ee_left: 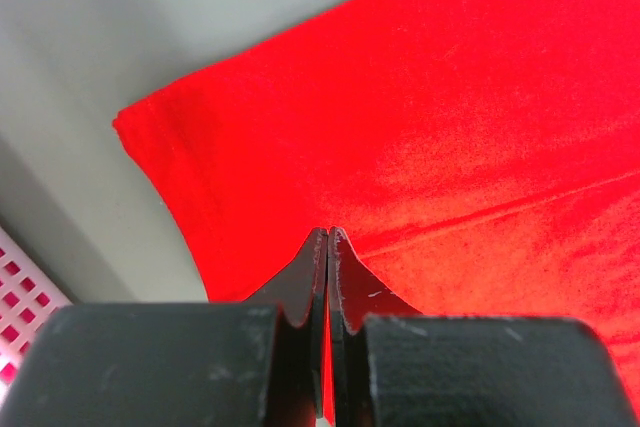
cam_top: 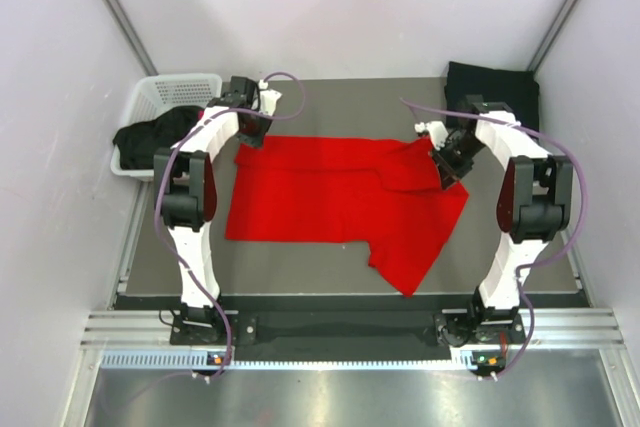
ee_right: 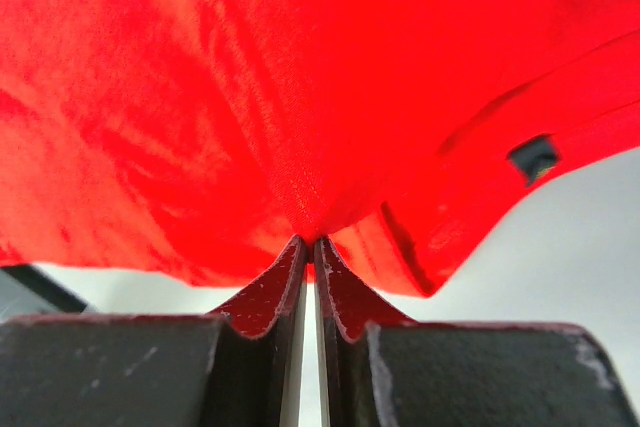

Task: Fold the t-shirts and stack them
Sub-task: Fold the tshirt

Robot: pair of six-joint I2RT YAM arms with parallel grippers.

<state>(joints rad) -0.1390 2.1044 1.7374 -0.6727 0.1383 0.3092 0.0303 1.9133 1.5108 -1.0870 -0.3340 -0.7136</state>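
Left of red t-shirt (cam_top: 330,197), white basket (cam_top: 182,83) of black cloth (cam_top: 150,139).

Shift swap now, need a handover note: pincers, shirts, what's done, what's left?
Left pincer: shut on the red t-shirt, at its far-left corner.
Right pincer: shut on its far-right part, cloth bunched at the tips.
Red t-shirt: mostly spread out, far side folded over.
Black t-shirt: far-right corner, looks folded.
Dark clothes: in the basket.
Left: finish folding red, stack it, then do the basket's clothes.
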